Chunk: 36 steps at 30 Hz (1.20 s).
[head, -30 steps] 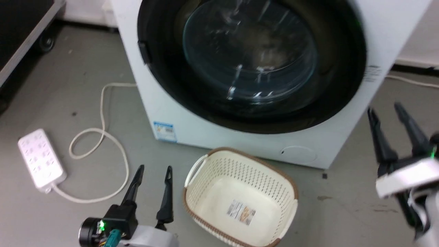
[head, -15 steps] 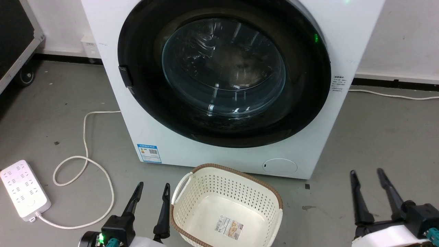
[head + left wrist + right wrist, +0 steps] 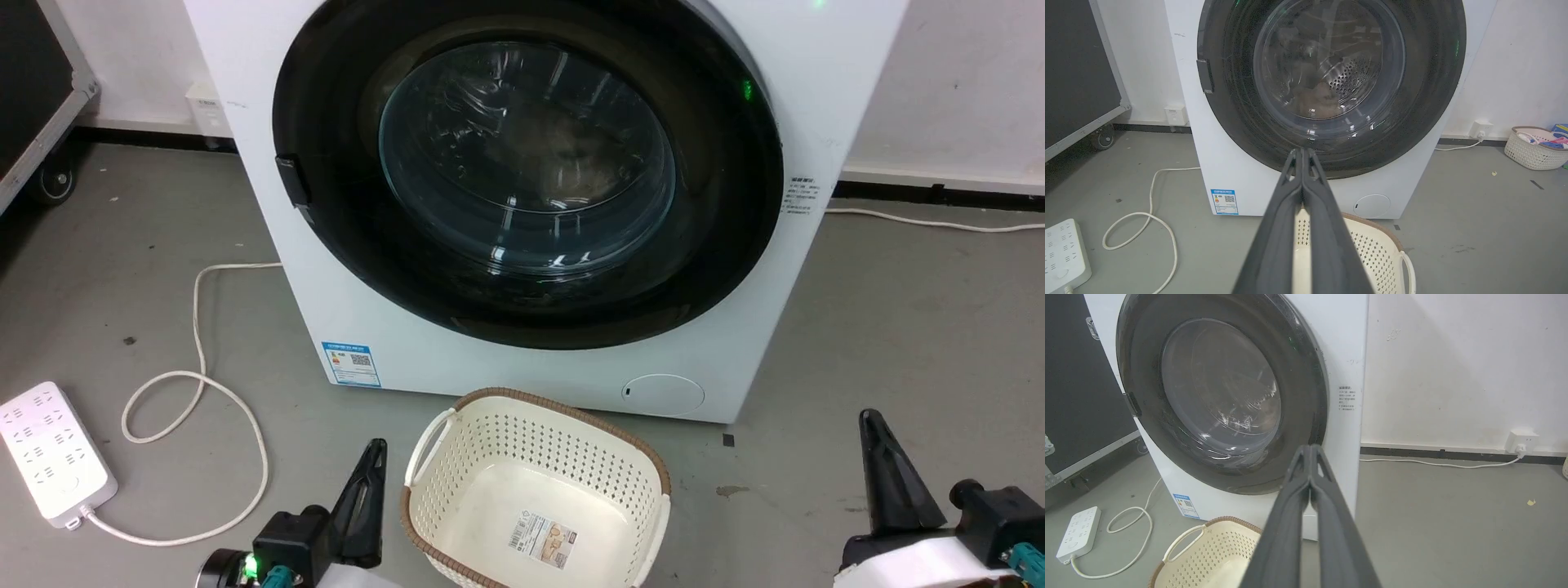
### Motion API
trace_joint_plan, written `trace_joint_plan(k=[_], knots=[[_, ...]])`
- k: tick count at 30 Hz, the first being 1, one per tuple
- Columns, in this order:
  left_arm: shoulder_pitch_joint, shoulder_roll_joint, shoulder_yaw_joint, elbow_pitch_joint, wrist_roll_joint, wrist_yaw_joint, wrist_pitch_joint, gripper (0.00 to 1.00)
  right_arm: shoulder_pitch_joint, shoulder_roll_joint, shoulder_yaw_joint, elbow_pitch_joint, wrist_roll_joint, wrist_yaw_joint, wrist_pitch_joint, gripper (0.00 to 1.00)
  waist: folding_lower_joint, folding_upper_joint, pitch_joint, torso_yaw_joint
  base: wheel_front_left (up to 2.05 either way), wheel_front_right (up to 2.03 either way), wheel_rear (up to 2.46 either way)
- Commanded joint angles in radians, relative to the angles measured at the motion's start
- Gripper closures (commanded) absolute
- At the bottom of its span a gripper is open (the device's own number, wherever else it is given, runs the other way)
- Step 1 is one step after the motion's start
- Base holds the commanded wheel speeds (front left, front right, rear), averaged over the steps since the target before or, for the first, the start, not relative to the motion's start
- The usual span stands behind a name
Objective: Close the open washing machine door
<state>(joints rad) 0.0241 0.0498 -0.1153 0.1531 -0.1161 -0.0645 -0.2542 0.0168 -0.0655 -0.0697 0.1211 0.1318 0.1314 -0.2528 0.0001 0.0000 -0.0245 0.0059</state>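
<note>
The washing machine (image 3: 824,98) is a white box straight ahead. Its door (image 3: 526,155), with a black glossy rim and a glass bowl centre, lies flush against the front, latch side on the left. My left gripper (image 3: 374,457) sits low at the lower left, fingers pressed together and holding nothing. My right gripper (image 3: 872,425) sits at the lower right, likewise shut and empty. Both are well short of the machine. The left wrist view has the shut gripper (image 3: 1301,153) pointing at the door (image 3: 1331,73). The right wrist view has the shut gripper (image 3: 1310,448) in front of the door (image 3: 1220,396).
A cream perforated basket (image 3: 535,490) stands on the floor between my grippers, right before the machine. A white power strip (image 3: 49,449) and its looped cable (image 3: 196,384) lie at the left. A black wheeled case (image 3: 33,82) is far left. Another basket (image 3: 1535,147) stands by the right wall.
Both grippers went from open to shut in the last several seconds. Earlier the head camera shifted and the right arm dropped from beside the machine to the lower right.
</note>
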Motion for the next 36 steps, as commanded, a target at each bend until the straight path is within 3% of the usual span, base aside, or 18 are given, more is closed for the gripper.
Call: trace_joint_plan(k=[1,36], knots=[[-0.001,0.0,0.002,-0.004,0.003,0.002,0.006,1.0,0.0,0.0,0.001,-0.003,-0.004,0.0,0.004,1.0,0.0,0.0,0.0,0.0,0.0,0.0,0.0],[-0.008,0.0,0.038,-0.051,0.039,0.021,0.084,1.0,-0.006,0.005,0.023,-0.04,-0.044,0.0,0.082,1.0,0.0,0.0,0.008,-0.002,0.0,0.0,0.0]])
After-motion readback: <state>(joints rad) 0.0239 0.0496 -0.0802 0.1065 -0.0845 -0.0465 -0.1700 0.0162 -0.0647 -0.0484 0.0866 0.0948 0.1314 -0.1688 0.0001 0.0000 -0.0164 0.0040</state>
